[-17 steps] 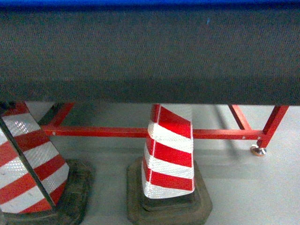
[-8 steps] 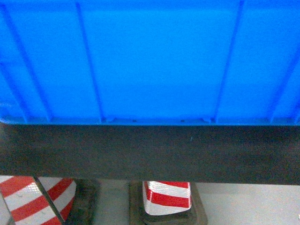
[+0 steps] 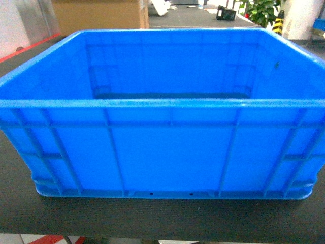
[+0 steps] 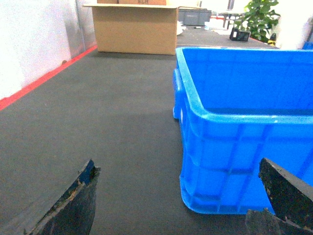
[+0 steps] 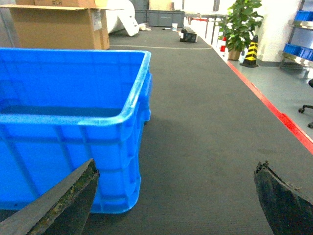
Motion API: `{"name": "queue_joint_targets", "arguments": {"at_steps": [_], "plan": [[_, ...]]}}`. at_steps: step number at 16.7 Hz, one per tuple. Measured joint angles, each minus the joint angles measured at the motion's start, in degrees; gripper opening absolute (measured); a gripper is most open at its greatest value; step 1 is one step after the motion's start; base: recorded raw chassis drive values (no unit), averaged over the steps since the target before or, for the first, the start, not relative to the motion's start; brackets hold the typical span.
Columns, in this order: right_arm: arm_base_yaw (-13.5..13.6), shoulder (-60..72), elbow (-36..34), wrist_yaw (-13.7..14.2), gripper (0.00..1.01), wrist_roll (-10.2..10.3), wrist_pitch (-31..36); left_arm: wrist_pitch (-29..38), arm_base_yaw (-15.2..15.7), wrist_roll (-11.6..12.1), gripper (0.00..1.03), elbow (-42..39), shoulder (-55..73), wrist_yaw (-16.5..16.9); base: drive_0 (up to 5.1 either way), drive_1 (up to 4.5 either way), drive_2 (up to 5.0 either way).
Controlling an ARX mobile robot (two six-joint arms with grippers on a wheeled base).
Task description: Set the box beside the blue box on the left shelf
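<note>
Large rectangular blue plastic crate (image 3: pixel 167 152), with thick rim and vertical ribs on its outer walls, standing upright and empty on a dark grey textured mat (image 3: pixel 162 218), its near wall close to the mat's front edge. Neither the roller-track shelf nor the second blue box named in the task appears in any view, so the crate is judged to be at the pick-up stage, not yet grasped.

Left gripper (image 4: pixel 183 198): fingers spread wide and empty, one dark pad over bare mat, the other low beside the crate's left front corner. Right gripper (image 5: pixel 178 198): likewise released and empty, one pad in front of the crate's right front corner, the other over bare mat. Neither claw touches the crate in these views.

Likely hazards: each claw straddles a corner rather than a wall, so closing here could pinch only the rim edge or slide off the ribs. An uneven two-arm hold would tilt the crate on lifting. A push from either pad could shove the crate across the mat.

The head view shows the crate's full front wall and inner floor but neither gripper. Both wrist views and the head view show the brown cardboard carton (image 4: pixel 134 27) at the mat's far end. Both wrist views show the potted green plant (image 5: pixel 239 27) and red floor line (image 5: pixel 274 107).
</note>
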Motion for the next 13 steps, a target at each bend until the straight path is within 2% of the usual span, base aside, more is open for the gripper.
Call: {"name": "queue_joint_targets", "arguments": {"at_steps": [13], "plan": [[0.00,0.00,0.00,-0.04,0.98,-0.07,-0.04,-0.04,0.00,-0.04,0.98,0.00,0.00,-0.07,0.0,0.00,0.0]]}}
